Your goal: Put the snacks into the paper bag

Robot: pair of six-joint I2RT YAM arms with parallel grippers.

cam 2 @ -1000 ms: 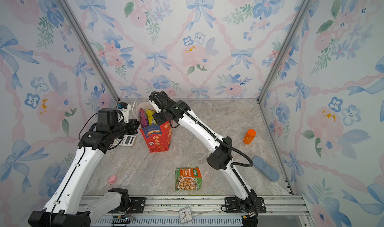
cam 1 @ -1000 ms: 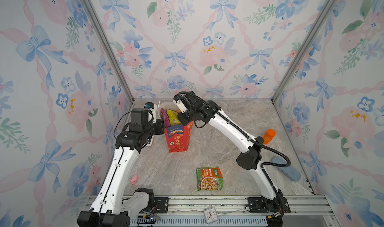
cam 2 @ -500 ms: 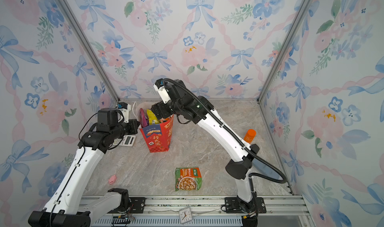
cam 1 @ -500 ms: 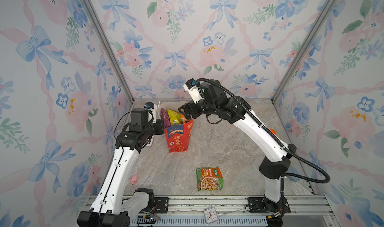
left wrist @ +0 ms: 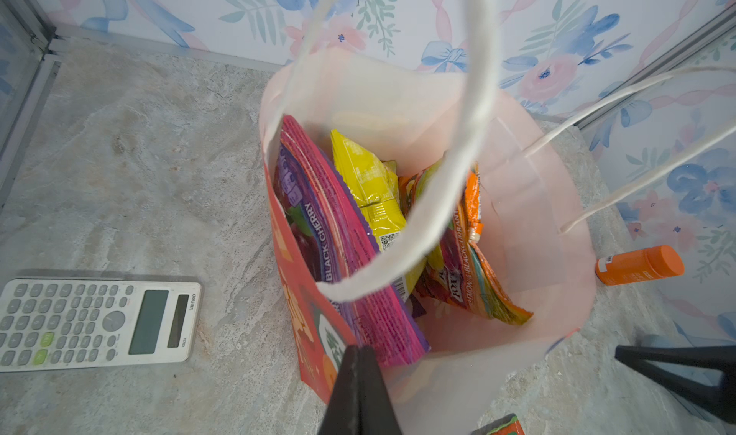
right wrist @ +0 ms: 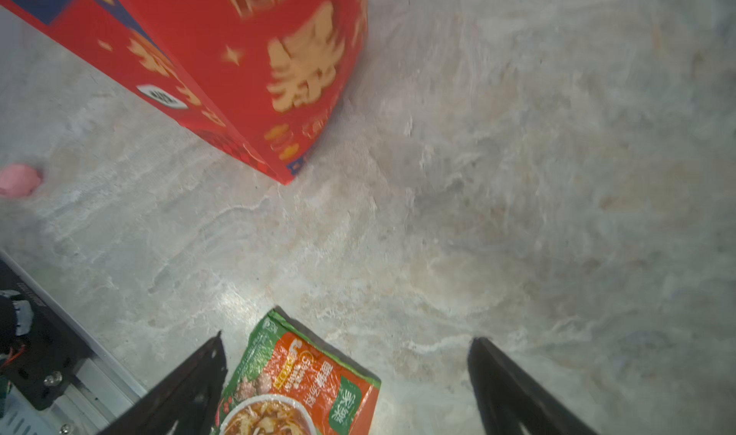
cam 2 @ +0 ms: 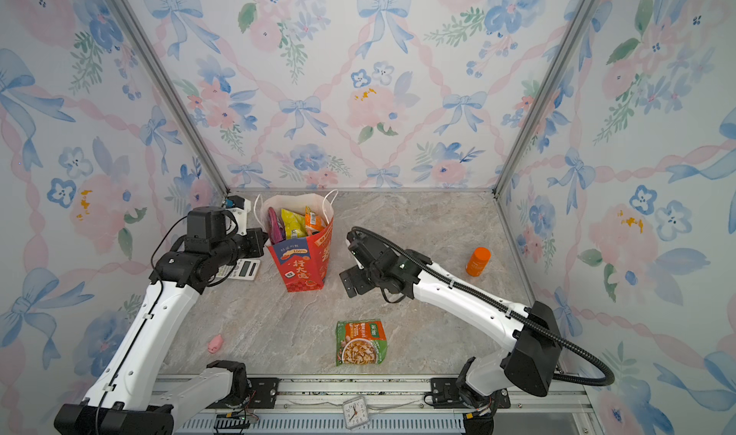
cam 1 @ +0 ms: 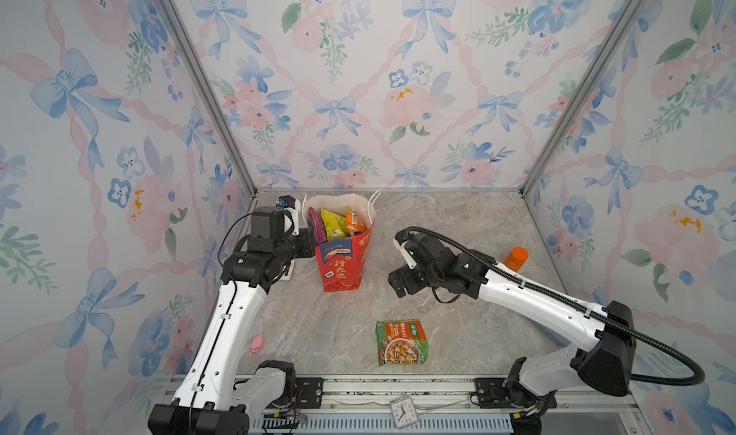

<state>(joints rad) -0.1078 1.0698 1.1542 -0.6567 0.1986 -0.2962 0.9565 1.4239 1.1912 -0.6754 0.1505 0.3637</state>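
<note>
The red paper bag (cam 1: 344,267) (cam 2: 304,269) stands upright at the back left, white inside (left wrist: 521,214). In it stand several snacks: a purple one (left wrist: 318,230), a yellow one (left wrist: 366,182) and an orange one (left wrist: 470,261). My left gripper (cam 1: 308,244) (left wrist: 358,359) is shut on the bag's left rim. One green and orange snack packet (cam 1: 402,341) (cam 2: 360,341) (right wrist: 298,381) lies flat near the front edge. My right gripper (cam 1: 398,283) (right wrist: 346,337) hangs open and empty to the right of the bag, behind and above that packet.
An orange bottle (cam 1: 516,258) (left wrist: 637,263) stands by the right wall. A calculator (cam 2: 243,269) (left wrist: 99,319) lies left of the bag under my left arm. A small pink toy (cam 1: 257,343) (right wrist: 18,180) lies at the front left. A clock (cam 1: 404,412) lies on the front rail.
My right gripper has left the bag's mouth, swung right and down toward the table, and opened wide. The left gripper and the bag have stayed put.
</note>
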